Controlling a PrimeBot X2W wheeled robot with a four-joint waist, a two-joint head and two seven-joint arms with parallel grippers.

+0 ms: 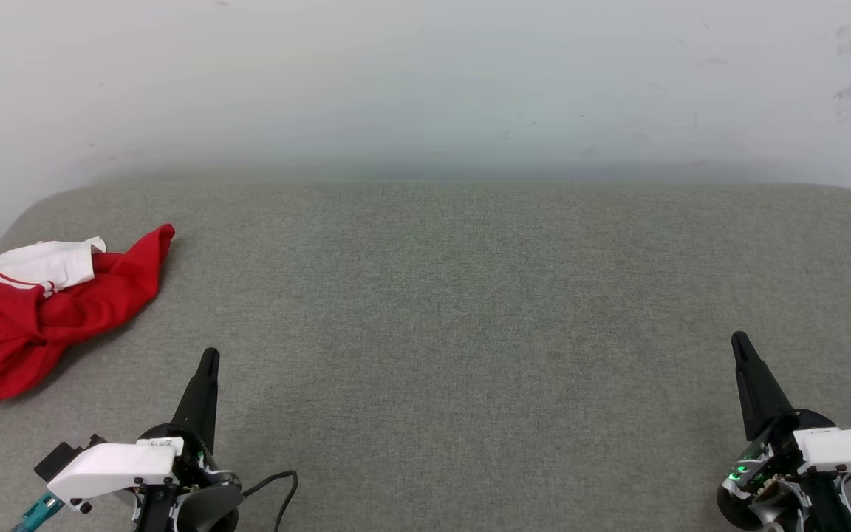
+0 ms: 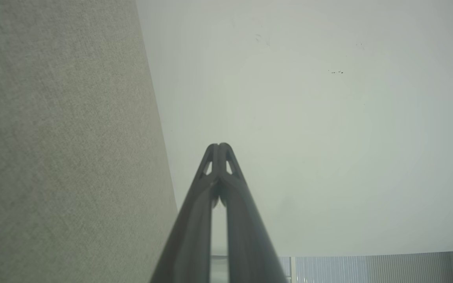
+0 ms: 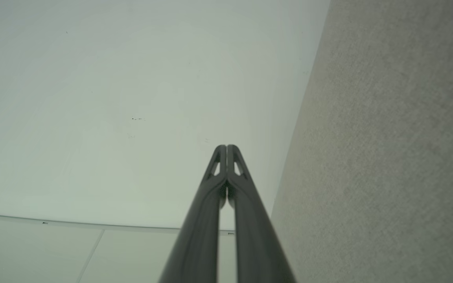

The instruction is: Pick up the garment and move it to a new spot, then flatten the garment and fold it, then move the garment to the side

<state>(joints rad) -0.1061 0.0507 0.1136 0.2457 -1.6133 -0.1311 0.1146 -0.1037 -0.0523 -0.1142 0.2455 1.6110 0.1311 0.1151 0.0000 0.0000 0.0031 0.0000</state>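
Two grippers and one garment are what counts at this moment. The left gripper [image 1: 209, 356] hovers low over the near left part of the grey surface [image 1: 455, 310], and the right gripper [image 1: 740, 340] over the near right part, well apart from each other. On both, the jaws are pressed together with no gap at the tips, and nothing is between them.

The garment [image 1: 49, 318] lies as a crumpled heap at the far left edge of the surface. It is mostly red, with one white sleeve with striped trim on top. It is to the left of the left gripper and a little further from the robot, near it but not touching. No lettering can be seen in the folds.

I judge that the first step, picking up the garment, is not yet begun. The left arm is the closer one, so the next move calls for its jaws to open, then a reach to the left and forward, down onto a raised fold of the red cloth. After the pinch, the wide middle of the surface offers room to lay it.

Behind stands one pale wall [image 1: 425, 89].
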